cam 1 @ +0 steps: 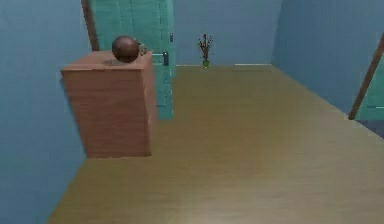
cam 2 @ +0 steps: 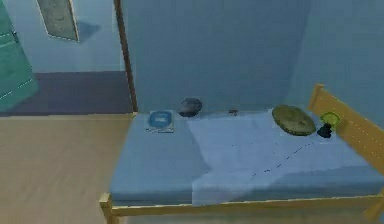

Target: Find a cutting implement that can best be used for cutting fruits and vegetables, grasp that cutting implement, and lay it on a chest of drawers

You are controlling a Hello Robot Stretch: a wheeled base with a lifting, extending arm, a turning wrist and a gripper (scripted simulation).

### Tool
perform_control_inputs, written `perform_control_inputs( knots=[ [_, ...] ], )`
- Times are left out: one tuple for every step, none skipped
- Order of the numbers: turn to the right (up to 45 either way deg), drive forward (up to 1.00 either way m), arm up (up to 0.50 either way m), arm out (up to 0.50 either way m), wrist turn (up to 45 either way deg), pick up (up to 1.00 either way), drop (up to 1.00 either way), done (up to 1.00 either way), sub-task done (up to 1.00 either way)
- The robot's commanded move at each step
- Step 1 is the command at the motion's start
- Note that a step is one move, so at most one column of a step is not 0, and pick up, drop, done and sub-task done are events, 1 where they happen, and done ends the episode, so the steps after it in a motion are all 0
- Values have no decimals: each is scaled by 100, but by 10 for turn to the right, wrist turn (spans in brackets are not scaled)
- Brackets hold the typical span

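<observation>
End effector: its state cannot be told from these pictures, and no grasp can be judged from them.

Bed (cam 2: 160,175): fills the arm side view from about four to eight o'clock, with a blue cover and a wooden frame.

Things on the bed: a blue ring (cam 2: 160,120) at about ten o'clock of the cover. A dark grey lump (cam 2: 190,105) lies just beside it toward one o'clock. A small dark speck (cam 2: 232,112) sits near the far long edge, by the wall, at twelve. An olive disc (cam 2: 291,119) lies at two o'clock, and a black and yellow thing (cam 2: 327,127) is near the frame at three.

Knife: I cannot tell where it is. The blobs on the bed are too small to call any of them a blade, and the small dark speck is only a guess.

Chest of drawers (cam 1: 110,110): the brown wooden block at about nine o'clock of the forward view, standing against the blue wall. A dark ball (cam 1: 124,48) rests on its top.

Beyond it: a teal door (cam 1: 140,25) at eleven o'clock and a vase of twigs (cam 1: 205,50) at twelve, by the far wall.

Done so far: by my reading, only the likely drop-off place is located.

Left to do: most likely everything else. The knife has to be found, grasped, carried to the chest of drawers and laid on top beside the dark ball.
</observation>
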Motion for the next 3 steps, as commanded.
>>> perform_control_inputs(
  knots=[
    [30, 0, 0, 0, 0, 0, 0, 0, 0],
    [0, 100, 0, 0, 0, 0, 0, 0, 0],
    [0, 100, 0, 0, 0, 0, 0, 0, 0]
  ],
)
